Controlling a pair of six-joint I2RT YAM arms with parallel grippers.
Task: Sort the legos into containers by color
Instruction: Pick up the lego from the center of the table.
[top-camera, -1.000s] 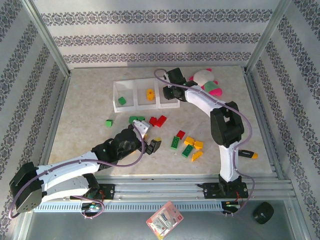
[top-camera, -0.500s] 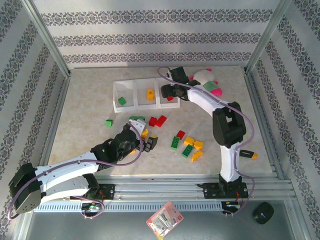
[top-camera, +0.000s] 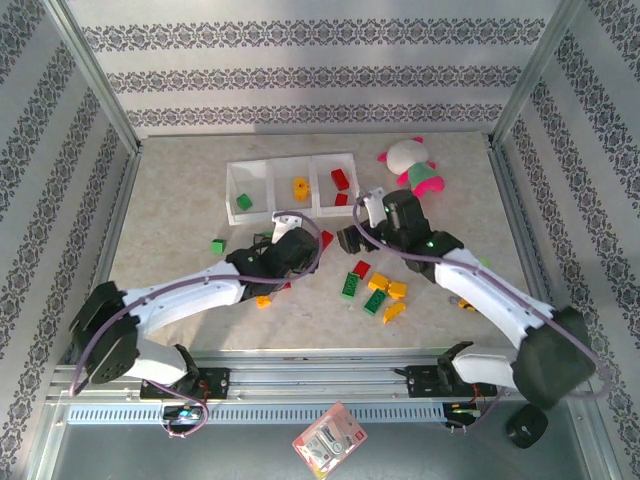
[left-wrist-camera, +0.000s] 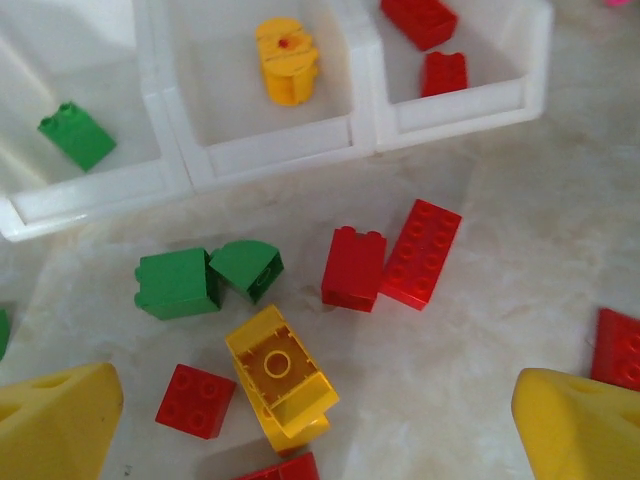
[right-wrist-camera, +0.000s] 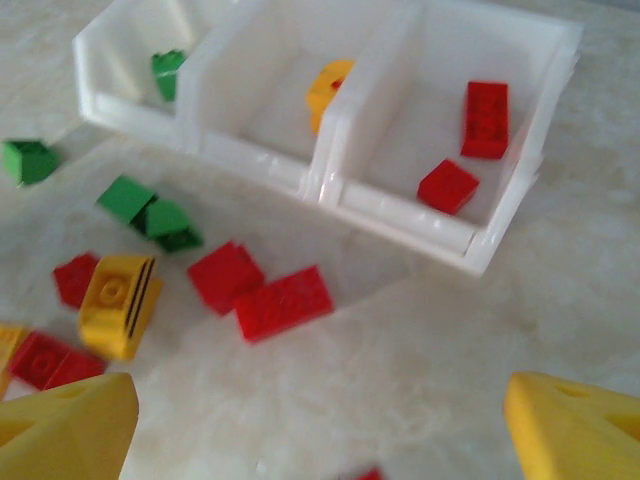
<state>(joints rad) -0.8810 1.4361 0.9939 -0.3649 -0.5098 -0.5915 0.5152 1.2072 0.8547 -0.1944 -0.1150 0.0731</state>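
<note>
on the marbled table (top-camera: 170, 230) the white tray (left-wrist-camera: 280, 160) holds one green lego (left-wrist-camera: 77, 135) in its left compartment, one yellow lego (left-wrist-camera: 285, 60) in the middle, two red legos (left-wrist-camera: 420, 20) at right. the left gripper (left-wrist-camera: 315, 425) and right gripper (right-wrist-camera: 320, 435) both gape wide, empty, above loose legos (left-wrist-camera: 420, 255) near the tray.

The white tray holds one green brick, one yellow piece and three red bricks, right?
Not quite: the tray holds two red bricks, not three, as the right wrist view shows. The one green brick and one yellow piece are correct.
</note>
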